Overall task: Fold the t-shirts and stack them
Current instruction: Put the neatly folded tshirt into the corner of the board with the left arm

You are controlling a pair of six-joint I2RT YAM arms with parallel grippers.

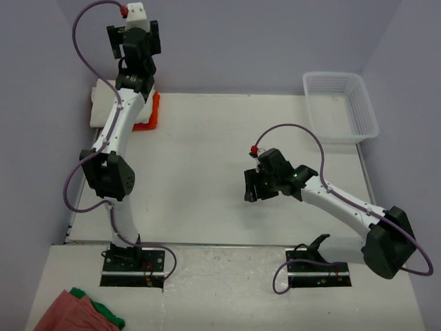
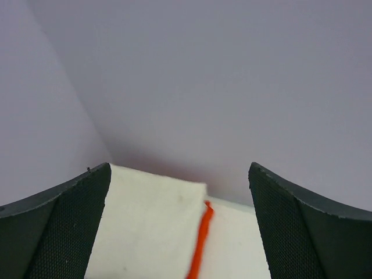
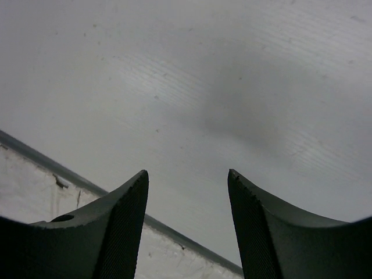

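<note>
1. My left tool is spread wide and holds nothing. It hangs up high by the back wall, above the far left corner of the tabletop.
2. The cream-white t-shirt lies in that corner, on top of the orange t-shirt. The orange one peeks out along its right side.
3. My right tool is partly spread, with nothing in it. It hangs low over the right middle of the tabletop.
4. A white basket sits in the far right corner.
5. A pink cloth and a green cloth lie touching at the near left.
</note>
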